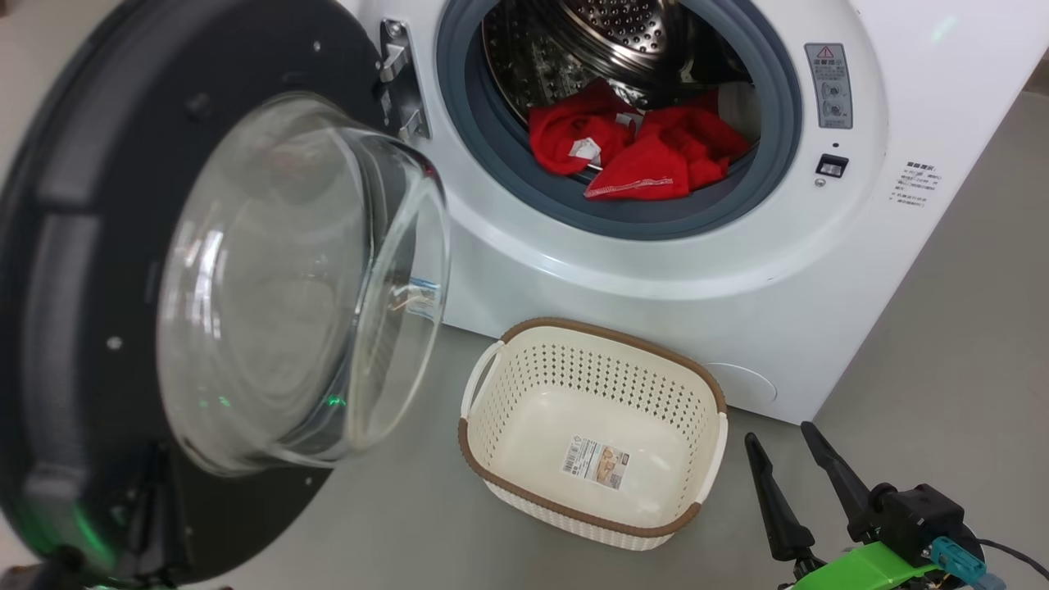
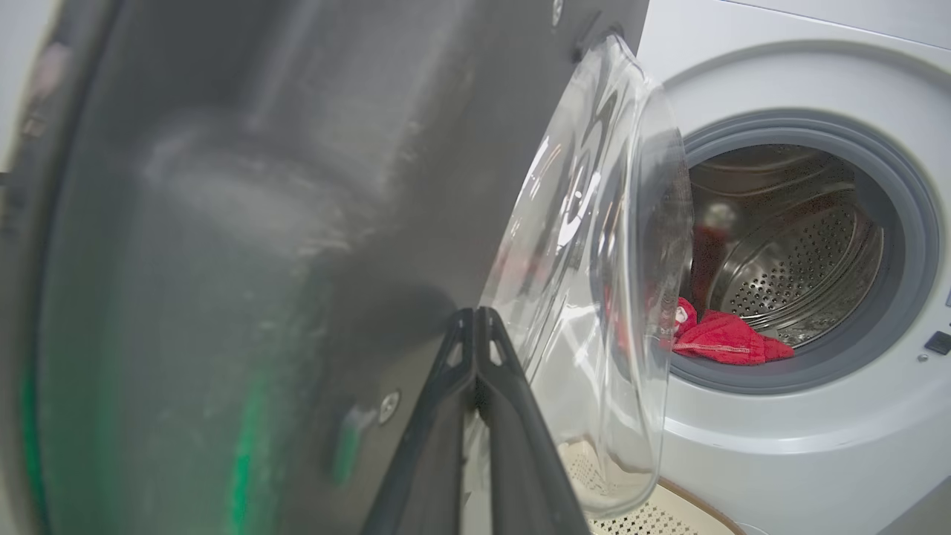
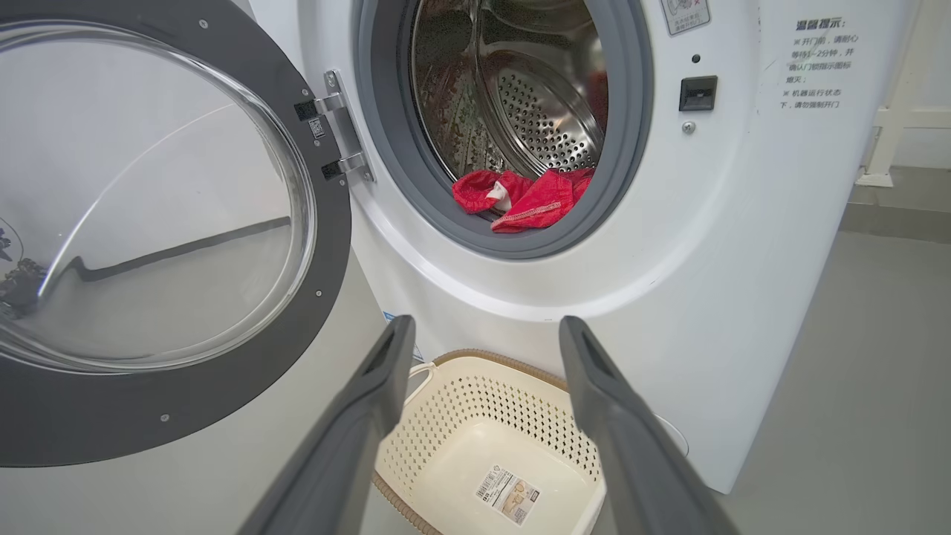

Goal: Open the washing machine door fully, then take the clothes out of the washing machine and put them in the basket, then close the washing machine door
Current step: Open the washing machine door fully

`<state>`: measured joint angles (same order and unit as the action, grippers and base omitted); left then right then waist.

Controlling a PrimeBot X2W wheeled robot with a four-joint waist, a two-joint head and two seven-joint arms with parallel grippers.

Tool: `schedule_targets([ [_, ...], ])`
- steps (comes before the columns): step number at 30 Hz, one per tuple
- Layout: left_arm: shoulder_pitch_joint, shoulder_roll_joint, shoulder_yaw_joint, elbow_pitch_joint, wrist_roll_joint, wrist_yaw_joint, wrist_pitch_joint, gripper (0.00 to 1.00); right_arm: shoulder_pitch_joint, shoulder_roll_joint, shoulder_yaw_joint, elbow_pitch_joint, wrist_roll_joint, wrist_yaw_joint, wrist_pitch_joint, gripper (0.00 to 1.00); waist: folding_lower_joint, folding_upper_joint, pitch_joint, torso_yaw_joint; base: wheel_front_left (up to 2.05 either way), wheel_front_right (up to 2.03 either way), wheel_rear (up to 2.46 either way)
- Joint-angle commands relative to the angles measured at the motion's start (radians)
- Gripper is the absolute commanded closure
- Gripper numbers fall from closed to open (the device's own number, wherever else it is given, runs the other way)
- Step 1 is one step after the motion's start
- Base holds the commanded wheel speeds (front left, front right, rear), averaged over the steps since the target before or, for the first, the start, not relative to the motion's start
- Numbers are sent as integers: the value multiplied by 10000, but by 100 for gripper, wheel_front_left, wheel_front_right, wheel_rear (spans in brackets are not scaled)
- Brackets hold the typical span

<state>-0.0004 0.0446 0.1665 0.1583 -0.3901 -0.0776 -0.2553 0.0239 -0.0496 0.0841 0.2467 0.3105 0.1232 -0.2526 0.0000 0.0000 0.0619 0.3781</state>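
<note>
The washing machine door (image 1: 74, 246) stands swung open at the left, its glass bowl (image 1: 303, 279) bulging toward the white washing machine (image 1: 656, 279). Red clothes (image 1: 639, 152) lie at the front of the steel drum, partly over the grey-blue ring. The cream basket (image 1: 610, 332) sits empty on the floor below the opening. My left gripper (image 2: 475, 319) is shut, its tips close against the door's dark inner face (image 2: 223, 260), beside the bowl (image 2: 594, 282). My right gripper (image 1: 783, 438) is open low at the right; it is held level to the right of the basket (image 3: 483, 357), below the clothes (image 3: 527, 197).
Grey floor (image 1: 942, 369) stretches to the right of the machine and around the basket. The door hinge (image 1: 397, 74) sits left of the opening. A warning sticker (image 1: 828, 86) and door latch (image 1: 831, 166) are on the machine's front, right of the ring.
</note>
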Motion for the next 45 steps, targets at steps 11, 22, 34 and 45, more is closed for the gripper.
schedule_targets([
  [11,-1458,766,2133,707,-30,-108,-65,100,-490,-7,284,-229,-39,75,-91,0,0,0,341,-249,0,0,0],
  [22,-2582,1563,3406,1944,284,-351,-65,100,-796,-7,192,-251,-216,75,-91,0,0,0,868,-534,0,0,0],
  [34,-3802,2380,4188,3333,686,-505,-65,100,-1055,-7,141,-287,-353,75,-91,0,0,0,1244,-729,0,0,0],
  [45,-4283,2905,4095,4133,836,-528,-65,100,-1131,-7,162,-242,-365,75,-91,0,0,0,1230,-823,0,0,0],
])
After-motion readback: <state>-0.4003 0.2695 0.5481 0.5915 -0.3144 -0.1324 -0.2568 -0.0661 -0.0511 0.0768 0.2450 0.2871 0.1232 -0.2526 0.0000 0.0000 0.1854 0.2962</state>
